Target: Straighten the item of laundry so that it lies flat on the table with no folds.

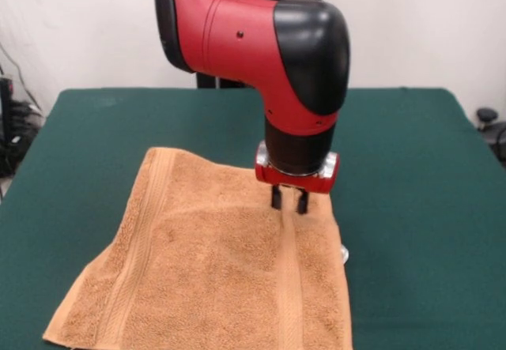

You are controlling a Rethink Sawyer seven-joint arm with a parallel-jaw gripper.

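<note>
The item of laundry [205,263], an orange-tan terry towel, lies spread on the green table [411,208], reaching to the near edge of the picture. One woven band runs along its left side and another runs down from the gripper. My gripper [288,201] points straight down at the towel's far right part. Its two dark fingers stand close together with a narrow ridge of cloth pinched between them. A crease runs from that ridge toward the near edge, and the towel's right edge sits slightly raised with shadow under it.
A small pale object [344,254] peeks out at the towel's right edge. Green table surface extends to the right, to the left and behind the towel. Dark cables and gear sit beyond the table's left and right edges.
</note>
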